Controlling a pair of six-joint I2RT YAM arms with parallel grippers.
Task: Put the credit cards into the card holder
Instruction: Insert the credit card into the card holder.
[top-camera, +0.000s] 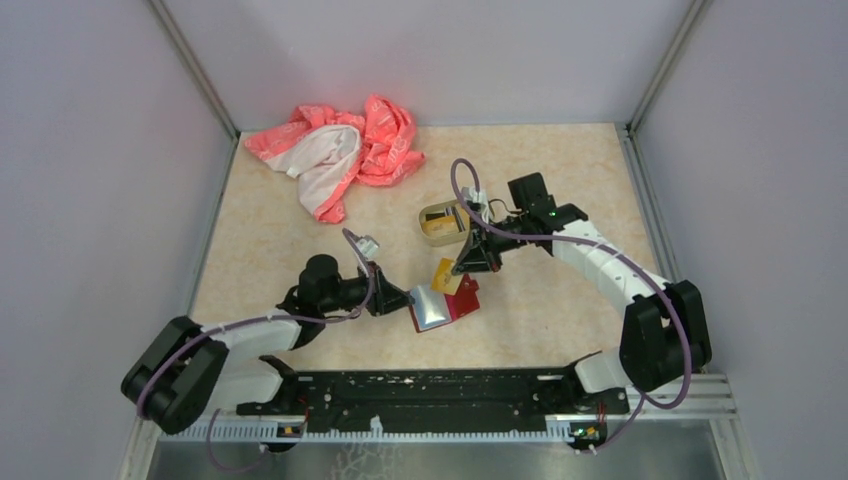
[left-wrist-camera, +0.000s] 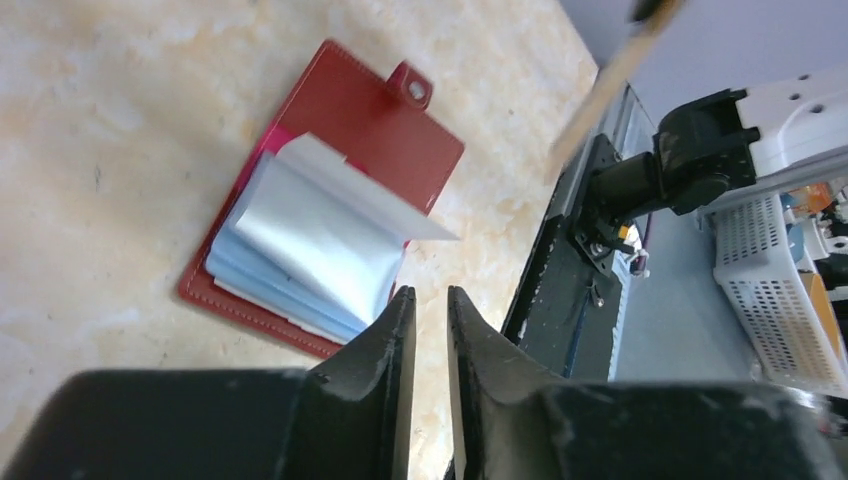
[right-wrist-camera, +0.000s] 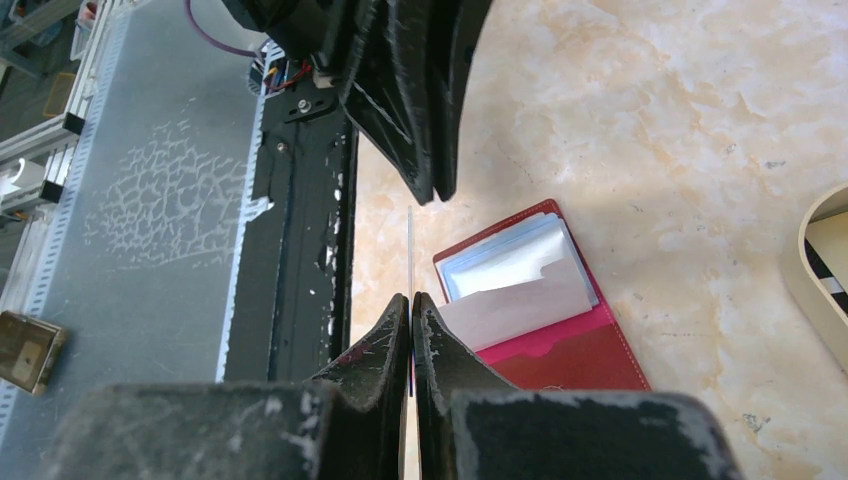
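Observation:
The card holder lies open on the table, dark red, with its pale plastic pockets fanned upward. My left gripper sits at its left edge; its jaws stand a narrow gap apart with nothing between them. My right gripper hovers well above the holder's far side, shut on a yellow credit card. In the right wrist view that card shows edge-on as a thin line rising from the gripper. The holder lies right below it.
A tan tin tray with more cards in it stands behind the holder, its rim at the right edge of the right wrist view. A pink and white cloth lies crumpled at the back left. The black base rail runs along the near edge.

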